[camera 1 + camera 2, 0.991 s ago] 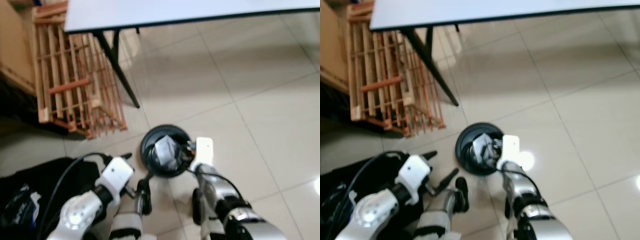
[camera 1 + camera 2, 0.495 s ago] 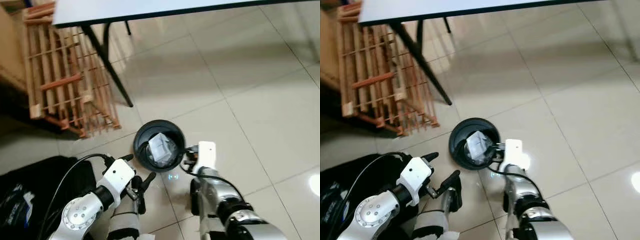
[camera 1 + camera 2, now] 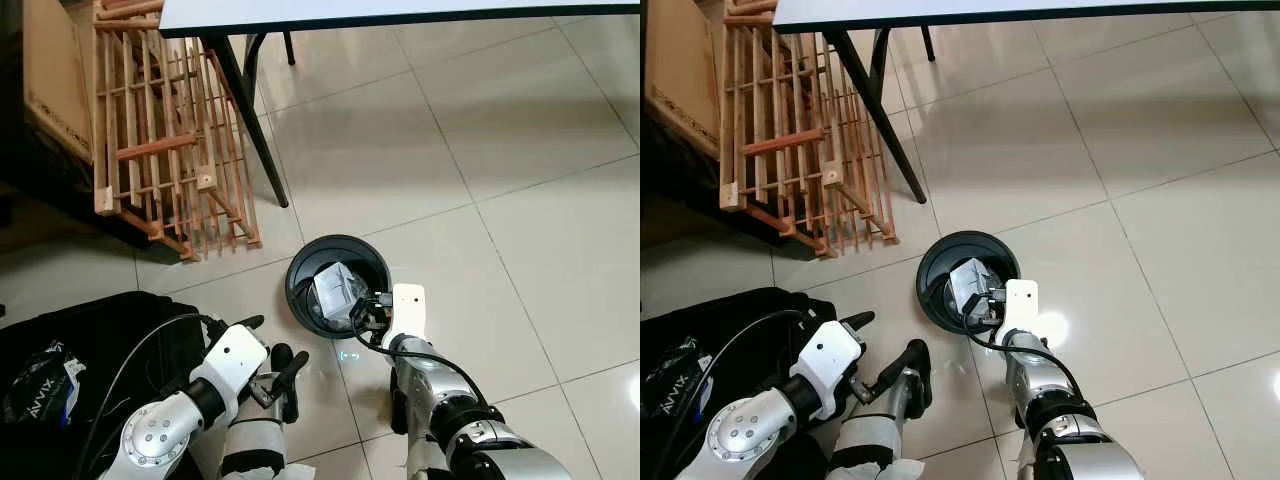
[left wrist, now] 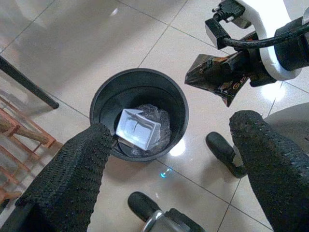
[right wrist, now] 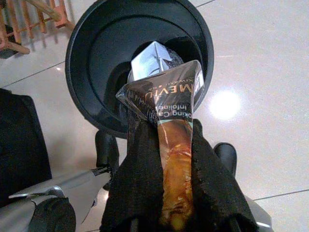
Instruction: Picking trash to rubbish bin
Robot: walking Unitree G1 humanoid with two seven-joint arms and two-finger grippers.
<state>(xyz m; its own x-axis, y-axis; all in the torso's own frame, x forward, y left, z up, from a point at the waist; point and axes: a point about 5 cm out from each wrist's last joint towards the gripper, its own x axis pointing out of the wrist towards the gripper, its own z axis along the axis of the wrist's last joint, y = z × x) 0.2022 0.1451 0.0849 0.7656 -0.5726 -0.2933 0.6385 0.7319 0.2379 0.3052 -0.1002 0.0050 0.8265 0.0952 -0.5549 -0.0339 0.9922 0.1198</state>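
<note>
One black bin (image 3: 300, 285) stands on the tiled floor (image 3: 520, 150), with one white carton (image 4: 138, 129) lying inside it on crumpled clear plastic. The right pincer (image 5: 164, 145) is clamped on one dark snack wrapper (image 5: 166, 104), held at the bin's rim, just above the opening. The left pincer (image 4: 169, 159) hangs beside the bin with its two fingers (image 4: 72, 179) spread wide apart, gripping nothing. Off to the left sit one wooden slatted crate (image 3: 160, 130), by a white surface, and one black bag (image 3: 90, 350).
</note>
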